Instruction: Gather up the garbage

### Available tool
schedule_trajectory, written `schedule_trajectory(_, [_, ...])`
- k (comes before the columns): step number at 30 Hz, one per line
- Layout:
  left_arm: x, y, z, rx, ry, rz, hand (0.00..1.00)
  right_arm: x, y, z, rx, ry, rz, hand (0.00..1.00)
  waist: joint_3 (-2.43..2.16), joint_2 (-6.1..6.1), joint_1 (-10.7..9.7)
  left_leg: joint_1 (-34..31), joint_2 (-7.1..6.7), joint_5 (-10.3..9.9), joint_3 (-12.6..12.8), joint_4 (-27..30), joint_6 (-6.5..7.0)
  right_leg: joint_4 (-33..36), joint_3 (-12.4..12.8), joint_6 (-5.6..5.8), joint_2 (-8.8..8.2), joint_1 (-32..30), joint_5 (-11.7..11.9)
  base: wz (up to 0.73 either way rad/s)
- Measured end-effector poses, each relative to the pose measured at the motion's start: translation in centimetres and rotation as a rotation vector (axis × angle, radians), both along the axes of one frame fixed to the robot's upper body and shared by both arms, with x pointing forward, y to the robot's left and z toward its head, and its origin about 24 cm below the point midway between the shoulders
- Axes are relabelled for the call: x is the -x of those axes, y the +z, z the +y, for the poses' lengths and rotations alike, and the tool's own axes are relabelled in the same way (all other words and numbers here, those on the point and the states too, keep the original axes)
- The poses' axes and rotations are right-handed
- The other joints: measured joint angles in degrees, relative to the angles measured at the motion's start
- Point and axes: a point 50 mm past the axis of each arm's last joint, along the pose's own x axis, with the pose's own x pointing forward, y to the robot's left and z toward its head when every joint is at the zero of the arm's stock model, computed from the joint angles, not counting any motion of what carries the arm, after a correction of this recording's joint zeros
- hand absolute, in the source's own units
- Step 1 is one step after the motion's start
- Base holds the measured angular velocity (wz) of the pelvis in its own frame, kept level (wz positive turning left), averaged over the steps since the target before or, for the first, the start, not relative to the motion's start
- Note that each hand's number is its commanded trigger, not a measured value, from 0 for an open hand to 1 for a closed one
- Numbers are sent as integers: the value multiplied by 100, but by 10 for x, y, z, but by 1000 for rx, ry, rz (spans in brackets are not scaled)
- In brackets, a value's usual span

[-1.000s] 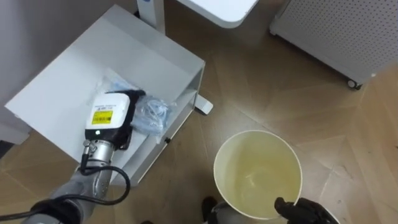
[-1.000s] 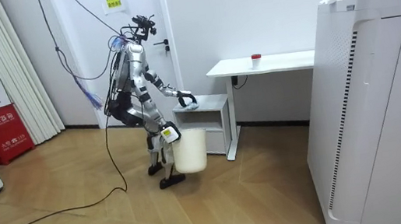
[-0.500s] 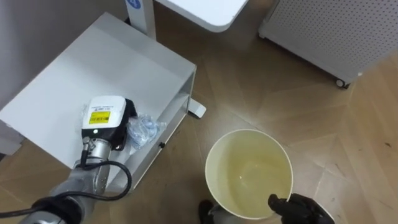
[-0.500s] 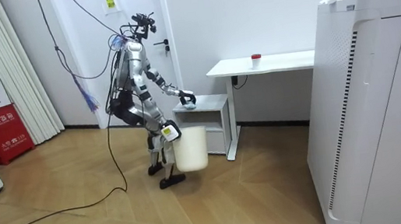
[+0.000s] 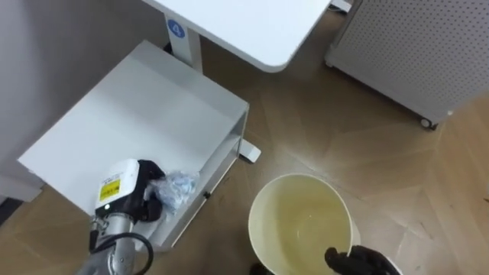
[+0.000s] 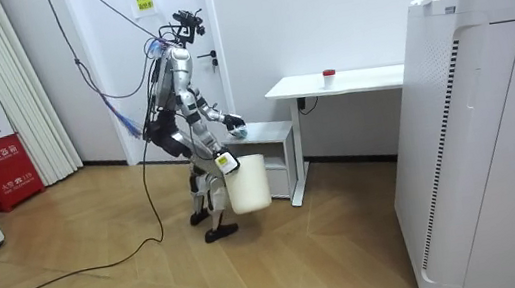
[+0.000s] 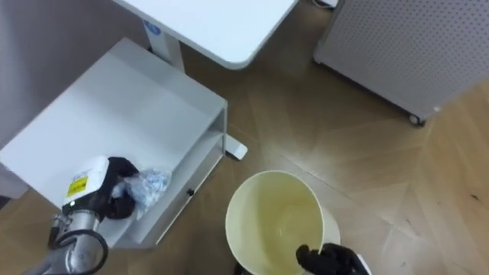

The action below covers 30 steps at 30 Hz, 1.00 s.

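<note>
Plastic garbage (image 5: 177, 189) in left hand (image 5: 144, 201), right hand (image 5: 359, 262) gripping bin (image 5: 294, 214)

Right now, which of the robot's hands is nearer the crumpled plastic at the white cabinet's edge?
Left. The left hand grips the crumpled plastic at the cabinet's front edge; the right hand holds the bucket's rim, off to the right.

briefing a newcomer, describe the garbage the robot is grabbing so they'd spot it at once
Find the low white cabinet beside the white desk. At its front edge the left hand grips a crumpled plastic wrapper. It is the one wrinkled, see-through bluish thing, unlike the smooth cream bucket nearby.
</note>
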Motion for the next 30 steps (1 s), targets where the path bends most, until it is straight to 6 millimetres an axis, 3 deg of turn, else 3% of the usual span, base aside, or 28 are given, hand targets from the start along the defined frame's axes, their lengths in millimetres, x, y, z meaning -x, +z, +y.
schedule_trajectory(2, [5, -6, -13, 45, -34, 4, 100, 3, -1, 1, 28, 34, 4, 100, -43, -11, 63, 156, -50, 23, 9, -160, -19, -127, -9, 3, -21, 144, 0, 2])
schedule_trajectory(4, [11, -13, -36, 133, -80, 28, 100, 6, -4, 4, 38, 63, 14, 100, -137, -3, 185, 292, -72, 34, 13, -300, -38, -313, -42, 18, -7, 304, 19, 0])
schedule_trajectory(5, [13, -15, -41, 155, -90, 35, 100, 6, -5, 7, 35, 69, 15, 100, -139, -3, 216, 333, -74, 36, 12, -324, -41, -354, -58, 18, -3, 355, 22, 0])
schedule_trajectory(6, [16, -17, -50, 202, -111, 49, 100, 7, -6, 15, 27, 95, 19, 100, -169, -39, 242, 388, -91, 47, 13, -392, -56, -397, -68, 17, -15, 404, 26, 3])
schedule_trajectory(12, [29, -28, -84, 300, -223, 147, 100, 8, -9, 35, 9, 189, 19, 100, -176, -74, 240, 774, -284, 202, 29, -817, -37, -692, -83, 77, -152, 755, 57, 10])
schedule_trajectory(22, [39, -40, -96, 332, -297, 265, 99, 15, -14, 48, -58, 248, 33, 100, -154, -224, 224, 873, -337, 210, 53, -909, -24, -795, -84, 119, -190, 856, 72, 0])
schedule_trajectory(23, [40, -41, -97, 327, -305, 270, 92, 15, -14, 48, -58, 249, 33, 100, -154, -224, 225, 872, -335, 210, 52, -910, -23, -799, -84, 121, -189, 856, 73, 0])
schedule_trajectory(24, [41, -42, -99, 322, -318, 281, 69, 15, -14, 48, -59, 253, 34, 100, -154, -223, 227, 875, -340, 209, 50, -938, -23, -802, -83, 123, -192, 856, 74, 0])
schedule_trajectory(26, [43, -43, -101, 315, -340, 298, 50, 16, -14, 50, -58, 262, 35, 100, -155, -223, 225, 880, -348, 209, 50, -982, -22, -807, -82, 123, -193, 856, 75, 0])
schedule_trajectory(27, [44, -44, -104, 309, -360, 312, 15, 16, -14, 51, -54, 272, 33, 100, -155, -222, 227, 880, -347, 209, 50, -990, -22, -811, -84, 123, -191, 856, 75, 0])
schedule_trajectory(28, [46, -46, -106, 302, -379, 325, 0, 16, -14, 52, -54, 279, 33, 100, -155, -219, 240, 879, -341, 209, 50, -996, -22, -827, -82, 122, -183, 855, 75, 0])
schedule_trajectory(30, [48, -47, -109, 298, -404, 348, 0, 16, -14, 52, -58, 283, 32, 100, -155, -208, 242, 871, -340, 209, 50, -1019, -23, -847, -87, 122, -181, 851, 75, 0])
